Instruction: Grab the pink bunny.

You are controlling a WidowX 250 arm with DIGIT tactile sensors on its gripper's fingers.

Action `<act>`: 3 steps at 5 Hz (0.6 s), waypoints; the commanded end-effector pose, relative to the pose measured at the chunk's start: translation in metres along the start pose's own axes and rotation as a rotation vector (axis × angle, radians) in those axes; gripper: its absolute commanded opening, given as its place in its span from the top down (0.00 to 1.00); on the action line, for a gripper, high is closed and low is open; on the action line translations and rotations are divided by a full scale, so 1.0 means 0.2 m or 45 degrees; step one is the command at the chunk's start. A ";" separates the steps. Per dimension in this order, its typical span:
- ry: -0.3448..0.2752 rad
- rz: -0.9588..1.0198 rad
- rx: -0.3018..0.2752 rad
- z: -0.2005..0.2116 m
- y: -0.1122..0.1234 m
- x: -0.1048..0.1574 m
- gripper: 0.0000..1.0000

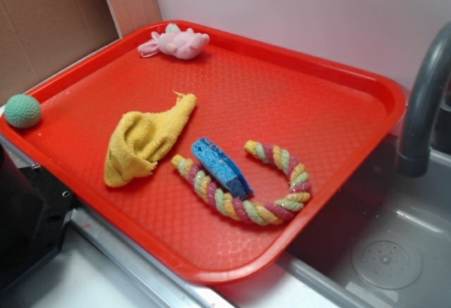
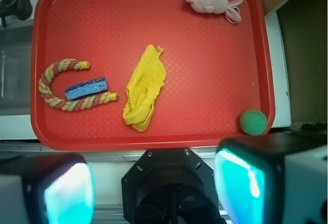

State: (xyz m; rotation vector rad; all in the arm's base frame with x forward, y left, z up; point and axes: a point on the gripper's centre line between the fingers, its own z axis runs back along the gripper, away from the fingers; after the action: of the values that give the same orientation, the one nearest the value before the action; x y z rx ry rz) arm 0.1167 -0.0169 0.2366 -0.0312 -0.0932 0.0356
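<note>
A pink bunny (image 2: pixel 208 0) lay at the upper right of a red tray (image 2: pixel 215 80). The gripper (image 2: pixel 154 183), at the frame's bottom, had its fingers (image 2: pixel 69 190) spread apart, holding nothing.

A kitchen-like setting, probably a toy or mock kitchen sink unit, is suggested. At the right edge of the exterior view a grey curved faucet (image 1: pixel 425 103) is seen above a grey sink basin (image 1: pixel 394 244) with a round drain (image 1: pixel 386 260) at the lower right, and a red plastic serving tray (image 1: pixel 296 111) is laid across the counter beside it. A plain pale wall (image 1: pixel 317 12) is seen along the top, with brown cardboard (image 1: pixel 49 19) set up in the upper left, which points to a staged test bench rather than a lived-in home.
</note>
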 end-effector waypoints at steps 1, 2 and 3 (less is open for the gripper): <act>0.000 0.000 0.000 0.00 0.00 0.00 0.00; 0.070 0.084 0.051 -0.21 0.22 0.11 0.00; -0.013 0.308 0.121 -0.31 0.37 0.21 0.00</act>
State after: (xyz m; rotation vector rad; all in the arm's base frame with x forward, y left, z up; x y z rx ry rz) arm 0.1630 0.0519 0.1690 0.0459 -0.0760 0.2730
